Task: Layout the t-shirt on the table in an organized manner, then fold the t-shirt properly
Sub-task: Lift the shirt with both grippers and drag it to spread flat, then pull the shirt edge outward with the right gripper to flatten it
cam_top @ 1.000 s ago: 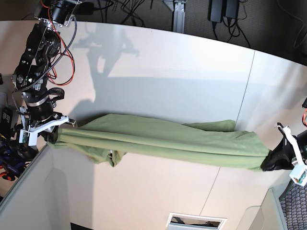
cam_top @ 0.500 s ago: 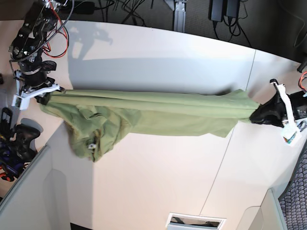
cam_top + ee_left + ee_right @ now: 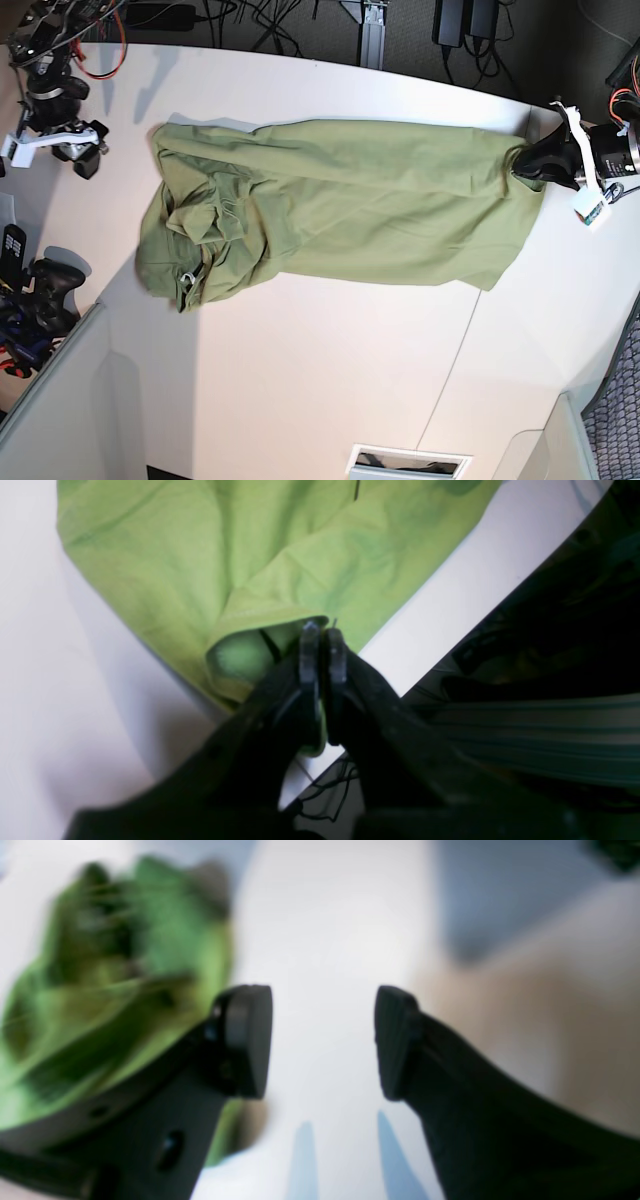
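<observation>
The t-shirt (image 3: 340, 205) lies spread across the far half of the white table (image 3: 330, 380), bunched and wrinkly at its collar end, so the sleeves there are hard to make out. The left end effector (image 3: 322, 630) is clamped on the hem corner near the table's edge. The right end effector (image 3: 322, 1040) gapes wide with nothing in it; the blurry green cloth sits just beside 1 finger.

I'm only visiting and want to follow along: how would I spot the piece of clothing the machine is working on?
Find the big white table with the curved far edge. Spread across its upper half lies the plain olive-green short-sleeved cotton t-shirt, rumpled at one end, its other end pinched by the black left gripper. It is the only soft, green thing there; everything nearby is hard, black or white.
</observation>
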Action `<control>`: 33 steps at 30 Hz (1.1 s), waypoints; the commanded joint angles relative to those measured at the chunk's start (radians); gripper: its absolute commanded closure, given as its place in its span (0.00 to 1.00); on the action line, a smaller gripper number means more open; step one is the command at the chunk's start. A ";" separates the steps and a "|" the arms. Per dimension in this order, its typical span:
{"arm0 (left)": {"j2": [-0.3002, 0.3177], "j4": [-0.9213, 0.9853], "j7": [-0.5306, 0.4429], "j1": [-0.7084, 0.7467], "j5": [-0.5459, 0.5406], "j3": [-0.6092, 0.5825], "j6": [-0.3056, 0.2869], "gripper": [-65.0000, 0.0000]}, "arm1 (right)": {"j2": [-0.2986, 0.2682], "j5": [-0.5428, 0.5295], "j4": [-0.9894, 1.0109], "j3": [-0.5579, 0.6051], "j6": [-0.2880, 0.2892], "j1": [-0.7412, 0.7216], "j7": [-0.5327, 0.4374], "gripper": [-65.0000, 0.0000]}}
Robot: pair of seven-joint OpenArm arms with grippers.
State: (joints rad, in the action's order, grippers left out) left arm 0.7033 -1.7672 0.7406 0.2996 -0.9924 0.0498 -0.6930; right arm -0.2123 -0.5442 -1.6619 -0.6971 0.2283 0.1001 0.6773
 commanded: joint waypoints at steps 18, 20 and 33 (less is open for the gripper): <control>-0.003 -0.016 -0.018 -0.008 -0.005 0.010 -0.005 1.00 | 0.279 0.277 -0.031 0.328 0.018 -0.150 -0.072 0.50; -0.003 -0.016 -0.018 -0.008 -0.006 0.010 -0.005 1.00 | 0.279 0.339 -0.011 0.357 -0.012 -0.150 -0.090 0.50; -0.005 -0.016 -0.032 -0.019 -0.006 0.011 -0.005 1.00 | 0.260 0.435 0.084 0.379 -0.038 -0.161 -0.165 1.00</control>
State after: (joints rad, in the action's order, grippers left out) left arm 0.6834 -1.7672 0.7330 0.2955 -0.9798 0.0502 -0.6926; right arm 0.0563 -0.1032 -1.5539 -0.3191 0.1921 -0.0441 0.5365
